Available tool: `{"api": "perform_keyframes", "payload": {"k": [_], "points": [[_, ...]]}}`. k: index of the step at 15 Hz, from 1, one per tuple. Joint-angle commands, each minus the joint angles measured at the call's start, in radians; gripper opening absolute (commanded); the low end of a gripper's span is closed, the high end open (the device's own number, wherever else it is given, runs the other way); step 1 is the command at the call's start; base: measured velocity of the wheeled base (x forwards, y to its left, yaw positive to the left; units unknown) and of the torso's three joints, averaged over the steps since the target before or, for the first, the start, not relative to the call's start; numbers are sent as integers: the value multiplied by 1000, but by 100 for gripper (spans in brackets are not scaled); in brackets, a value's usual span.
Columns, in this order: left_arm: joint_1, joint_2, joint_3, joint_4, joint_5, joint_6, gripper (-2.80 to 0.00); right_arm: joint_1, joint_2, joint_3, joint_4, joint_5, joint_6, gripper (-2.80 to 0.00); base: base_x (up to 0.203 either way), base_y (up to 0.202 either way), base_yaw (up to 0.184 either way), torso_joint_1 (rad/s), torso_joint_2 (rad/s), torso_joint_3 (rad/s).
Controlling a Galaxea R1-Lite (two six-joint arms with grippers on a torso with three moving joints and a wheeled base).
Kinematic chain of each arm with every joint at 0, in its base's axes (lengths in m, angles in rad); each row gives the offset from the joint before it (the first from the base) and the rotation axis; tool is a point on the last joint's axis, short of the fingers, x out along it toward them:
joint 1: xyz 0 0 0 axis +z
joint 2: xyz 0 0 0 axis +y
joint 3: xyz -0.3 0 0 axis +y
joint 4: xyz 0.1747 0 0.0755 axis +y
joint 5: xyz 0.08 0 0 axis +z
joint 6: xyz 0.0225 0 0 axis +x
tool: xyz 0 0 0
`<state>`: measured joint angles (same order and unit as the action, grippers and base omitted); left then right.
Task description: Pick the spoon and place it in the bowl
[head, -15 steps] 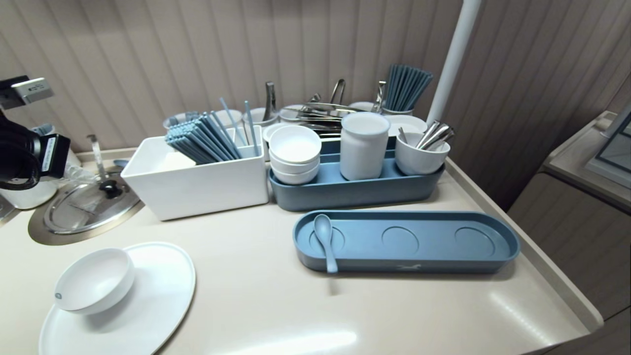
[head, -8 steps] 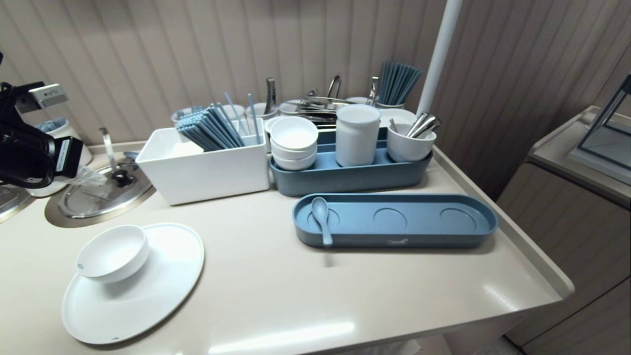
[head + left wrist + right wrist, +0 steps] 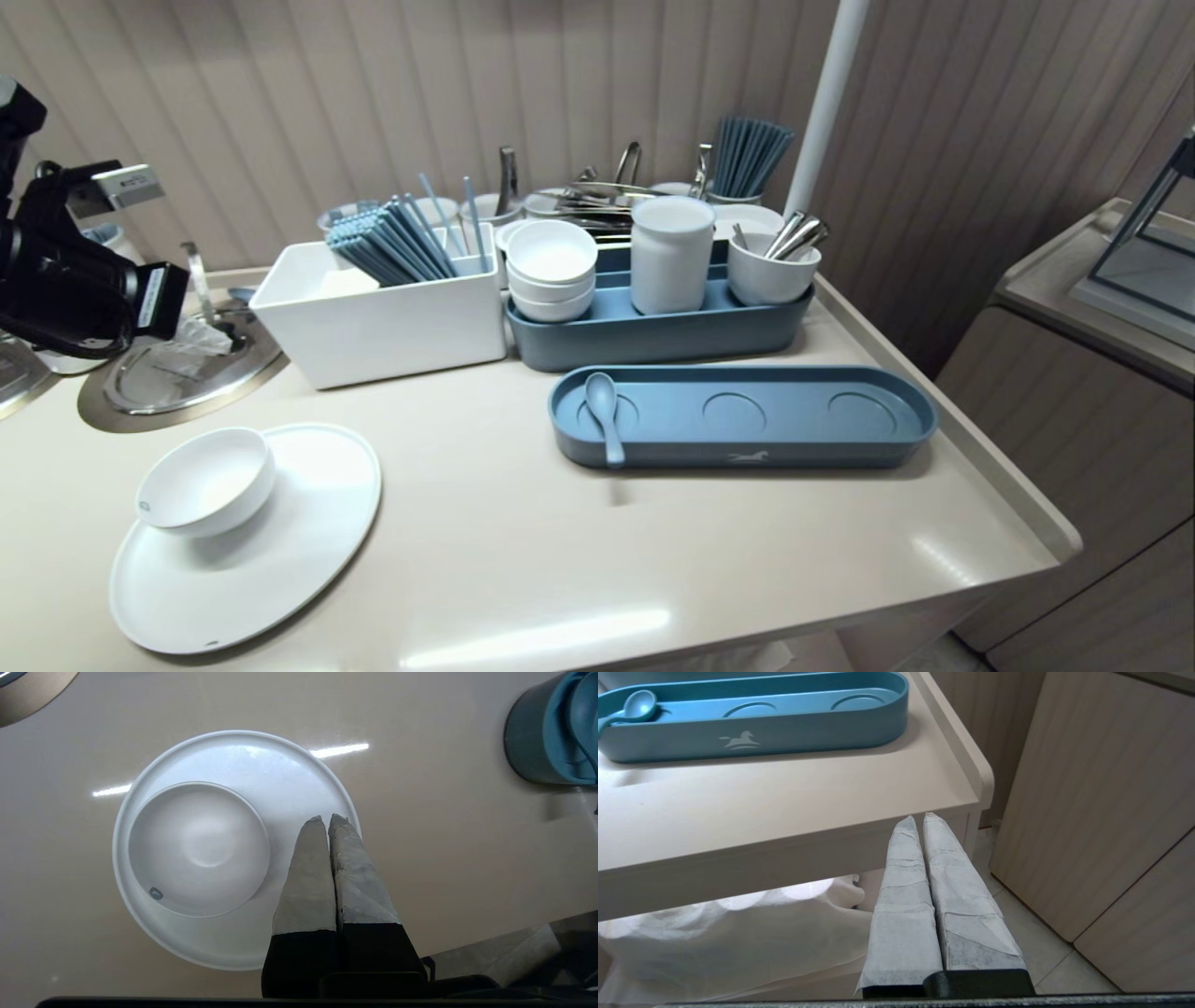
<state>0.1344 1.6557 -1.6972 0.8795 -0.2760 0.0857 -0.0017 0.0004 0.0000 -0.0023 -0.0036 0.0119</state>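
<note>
A white bowl [image 3: 205, 481] sits on the left side of a white round plate [image 3: 317, 509] near the counter's front left. My left arm [image 3: 75, 280] hangs above the counter at the far left. From its wrist view, the left gripper [image 3: 327, 817] is shut and empty, high over the plate's [image 3: 261, 765] rim beside the bowl [image 3: 198, 849]. A blue spoon [image 3: 605, 420] lies in the left end of a long blue tray [image 3: 747, 455]. The right gripper [image 3: 920, 815] is shut and empty, low in front of the counter's right corner, below the tray [image 3: 784, 728].
Behind the tray stands a blue caddy [image 3: 653, 341] with stacked white bowls, a white jar and a cup of cutlery. A white box [image 3: 383, 327] holds blue chopsticks. A round metal lid [image 3: 177, 373] lies at the left. A wooden cabinet [image 3: 1074, 420] stands right of the counter.
The whole head view has shifted and drawn back, so the counter's front edge and right corner now show. The dishes keep their places on the counter. Both grippers stay shut.
</note>
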Motion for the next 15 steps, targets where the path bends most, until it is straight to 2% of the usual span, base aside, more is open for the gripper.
{"api": "perform_keyframes", "payload": {"k": [1, 12, 15], "points": [[-29, 4, 0, 4, 0, -22, -280, 0, 0, 0, -1, 1, 0, -280, 7, -49, 17, 2, 2, 2], [-102, 17, 23, 6, 3, -51, -280, 0, 0, -2, -1, 1, 0, -280, 1, -185, 5, 4, 3, 4], [-127, 66, 22, 7, 6, -79, -280, 0, 1, 0, -1, 1, 0, -280, 0, -196, 3, 4, 1, 0]]}}
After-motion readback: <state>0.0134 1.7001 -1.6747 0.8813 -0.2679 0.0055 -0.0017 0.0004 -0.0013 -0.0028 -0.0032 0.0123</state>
